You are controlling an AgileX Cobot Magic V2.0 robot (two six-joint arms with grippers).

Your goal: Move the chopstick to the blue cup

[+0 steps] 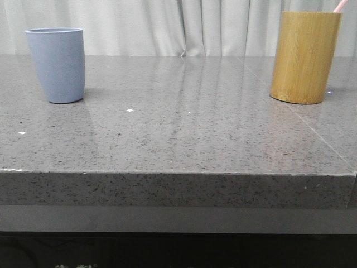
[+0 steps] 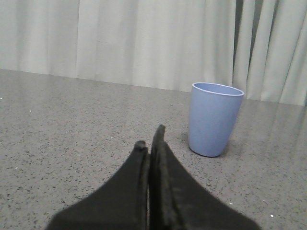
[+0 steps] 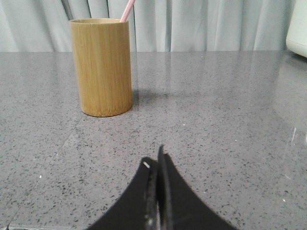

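Front view: The blue cup (image 1: 56, 65) is seen upright on the grey speckled table (image 1: 178, 134), at the far left. A wooden holder (image 1: 304, 57) is seen upright at the far right, well apart from the cup. The chopstick (image 1: 340, 6) is lodged inside this holder; a short pink tip alone is exposed above the rim, tilted up and to the right. The tip is cut off by the picture's upper edge, and the remainder of the shaft is concealed by the holder wall. A pale curtain (image 1: 167, 25) is noted behind the table.

Left wrist view: The left gripper (image 2: 151, 143) is observed low over the table, its two dark fingers pressed together with nothing between them. The blue cup (image 2: 213, 119) is seen standing beyond the fingertips and to one side, apart from them. Only the upper part of its interior can be made out.

Right wrist view: The right gripper (image 3: 154, 160) is recorded with its fingers likewise closed against each other and nothing held. The wooden holder (image 3: 101, 66) is seen ahead, well apart from the fingertips. The chopstick (image 3: 127, 10) is seen rising from its rim, its long axis near upright with a slight lean, the top cut off by the frame. A white object at the picture's edge is too cropped to be identified.
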